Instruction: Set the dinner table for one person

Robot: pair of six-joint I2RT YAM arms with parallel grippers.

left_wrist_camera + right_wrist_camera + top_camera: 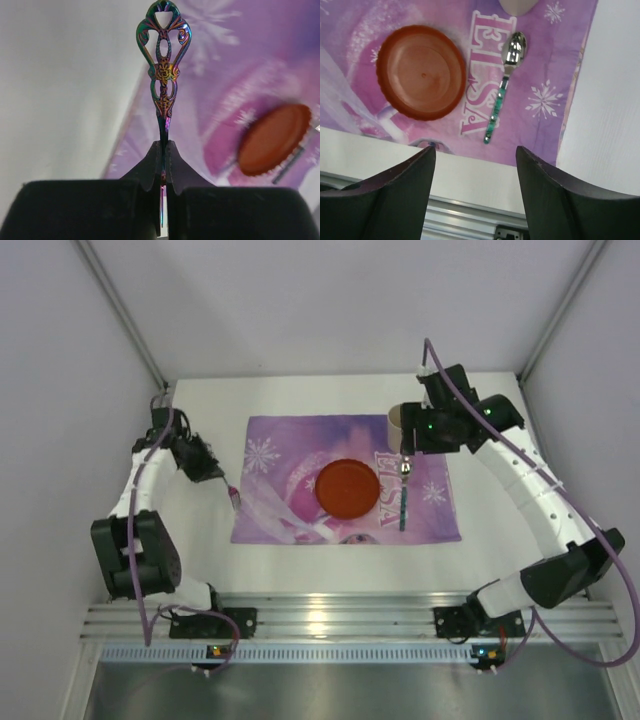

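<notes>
- Top view: large plain white tabletop [330, 560] under a purple-pink snowflake placemat [275, 455]; round orange plastic plate [347, 488] at mat centre, silver spoon with green handle [404, 495] lying just right of it
- At the mat's left edge, left gripper [220, 474]; above the spoon bowl, right gripper [408, 448], beside a beige cup [396, 422], perhaps paper
- Left wrist view: fingers [150, 165] clamped on a slim iridescent utensil with ornate pierced handle [163, 75], handle pointing away; plate blurred at right
- Right wrist view: dark fingers [405, 185] wide apart, holding nothing, above the tabletop's near strip and silver aluminium rail [465, 220]
</notes>
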